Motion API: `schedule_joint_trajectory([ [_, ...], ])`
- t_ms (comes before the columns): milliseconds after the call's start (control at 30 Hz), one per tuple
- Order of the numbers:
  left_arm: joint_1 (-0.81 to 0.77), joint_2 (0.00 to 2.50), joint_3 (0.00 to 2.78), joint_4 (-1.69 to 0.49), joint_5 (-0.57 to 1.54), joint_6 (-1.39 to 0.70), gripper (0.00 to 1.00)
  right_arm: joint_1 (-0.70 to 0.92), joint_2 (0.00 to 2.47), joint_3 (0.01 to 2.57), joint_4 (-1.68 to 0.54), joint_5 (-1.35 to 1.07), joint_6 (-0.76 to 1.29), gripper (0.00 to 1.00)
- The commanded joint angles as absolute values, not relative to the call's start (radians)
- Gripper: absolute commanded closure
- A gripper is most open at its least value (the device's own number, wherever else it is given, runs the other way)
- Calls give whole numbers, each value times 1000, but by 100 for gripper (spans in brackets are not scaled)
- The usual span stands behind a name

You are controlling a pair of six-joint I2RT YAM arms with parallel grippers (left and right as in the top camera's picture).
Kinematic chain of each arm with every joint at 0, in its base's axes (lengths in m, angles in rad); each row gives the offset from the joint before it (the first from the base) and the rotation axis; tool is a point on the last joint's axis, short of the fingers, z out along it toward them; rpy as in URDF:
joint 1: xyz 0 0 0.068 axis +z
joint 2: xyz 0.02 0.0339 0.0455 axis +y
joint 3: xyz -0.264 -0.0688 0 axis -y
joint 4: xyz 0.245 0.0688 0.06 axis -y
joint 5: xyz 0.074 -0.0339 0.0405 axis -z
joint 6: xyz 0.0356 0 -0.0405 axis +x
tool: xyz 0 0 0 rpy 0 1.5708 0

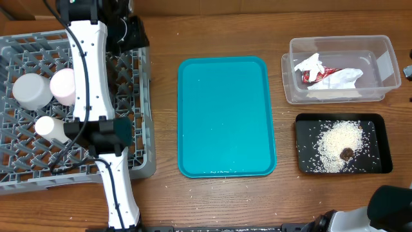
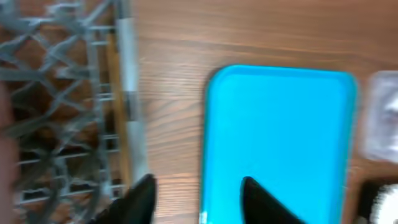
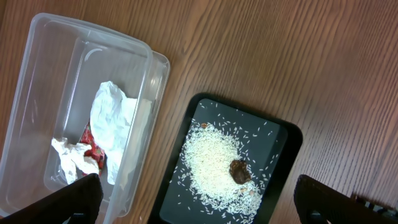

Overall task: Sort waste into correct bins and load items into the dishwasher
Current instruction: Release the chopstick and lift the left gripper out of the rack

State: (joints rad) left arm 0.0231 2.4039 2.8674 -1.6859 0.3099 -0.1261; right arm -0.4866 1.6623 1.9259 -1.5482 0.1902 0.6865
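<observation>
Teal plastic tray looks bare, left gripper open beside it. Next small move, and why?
Probably lower the left gripper onto the long edge of the teal plastic tray nearest the grey dish rack. The gripper is open, empty and straddles that edge in the left wrist view; the tray holds nothing, so it seems ready for loading.

Crumpled wrappers occupy clear bin; rice (brown lump, seemingly food) covers black tray.
</observation>
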Motion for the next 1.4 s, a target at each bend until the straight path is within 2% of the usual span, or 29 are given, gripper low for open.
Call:
schedule_joint_trajectory([
  [0, -46, 2373, 2884, -1690, 543, -108, 81, -488, 1661, 1946, -1546, 201, 683, 0],
  [67, -90, 2373, 2882, -1690, 610, -103, 85, -488, 1661, 1946, -1546, 201, 683, 0],
  [233, -223, 2371, 2882, -1690, 618, -101, 80, -488, 1661, 1946, -1546, 201, 683, 0],
  [567, -358, 2209, 2831, -1690, 573, -105, 55, -488, 1661, 1946, -1546, 201, 683, 0],
  [667, -379, 2077, 2710, -1690, 453, -105, 46, -488, 1661, 1946, -1546, 201, 683, 0],
  [967, -461, 1584, 2101, -1690, 276, -184, 45, -488, 1661, 1946, -1546, 201, 683, 0],
  [1000, -474, 1505, 2007, -1690, 235, -223, 0, -488, 1661, 1946, -1546, 201, 683, 0],
  [1133, -477, 1378, 1875, -1690, 199, -224, 0, -488, 1661, 1946, -1546, 201, 683, 0],
  [1367, -477, 1339, 1858, -1689, 186, -197, 0, -487, 1661, 1946, -1546, 201, 683, 0],
])
